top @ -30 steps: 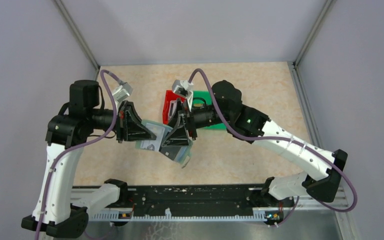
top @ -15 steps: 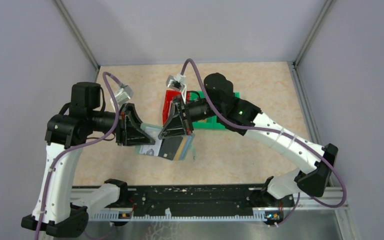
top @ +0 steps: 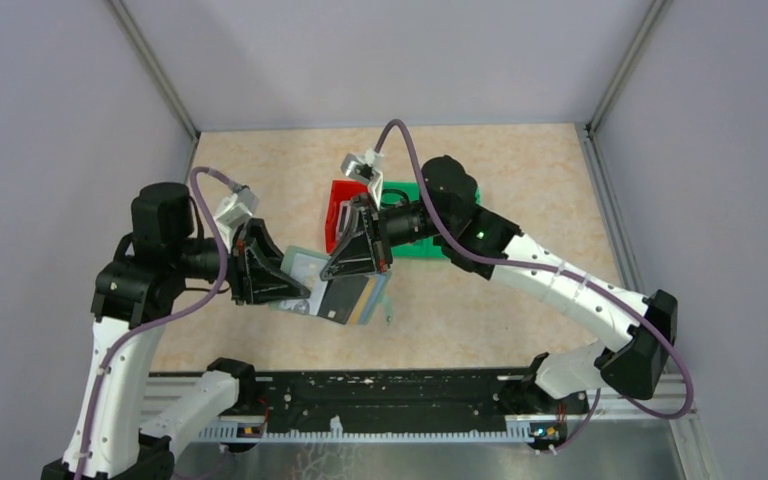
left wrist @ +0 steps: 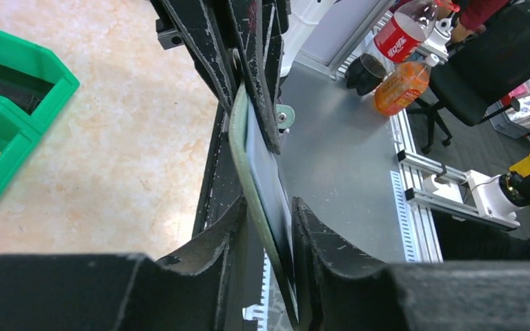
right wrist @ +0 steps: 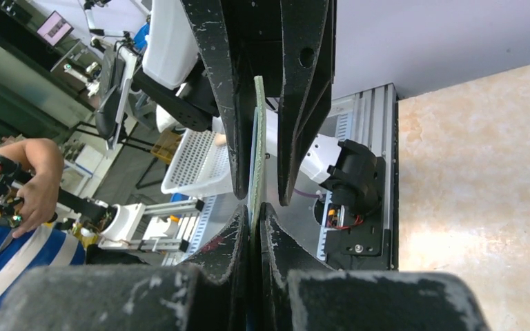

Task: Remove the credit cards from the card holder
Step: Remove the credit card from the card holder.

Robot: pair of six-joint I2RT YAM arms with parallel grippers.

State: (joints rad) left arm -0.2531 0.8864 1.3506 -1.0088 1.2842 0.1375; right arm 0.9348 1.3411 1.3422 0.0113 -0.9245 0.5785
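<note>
card holder (top: pixel 303 265) pinched edge-on by right fingers (right wrist: pixel 229 252), left fingers (left wrist: pixel 331 248) spread around it (dark card (top: pixel 335 298) showing).

Right claw (right wrist: pixel 254 215) tight on card holder (right wrist: pixel 258 138) edge

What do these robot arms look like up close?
The left arm and right arm have white links with black joints. The left gripper and right gripper are black, wedge-shaped finger pairs, scuffed. A purple cable loops along each arm; a green light glows on the right.
</note>
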